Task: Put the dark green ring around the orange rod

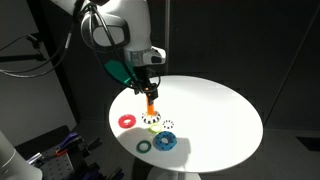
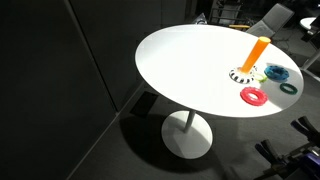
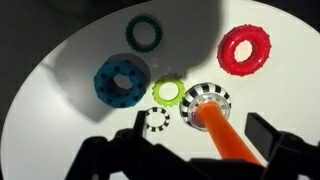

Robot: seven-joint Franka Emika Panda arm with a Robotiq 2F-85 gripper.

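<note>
**Hand open over the rod, green ring lying apart**

In the wrist view the hand (image 3: 200, 135) fills the bottom edge, fingers spread. The orange rod (image 3: 225, 135) rises between them from its striped base (image 3: 207, 98). Beyond lie a blue ring (image 3: 121, 82) at left and a red ring (image 3: 245, 49) at upper right. Farthest, at the top, the dark green ring (image 3: 144, 33) lies flat on the white table (image 3: 290, 90).
</note>
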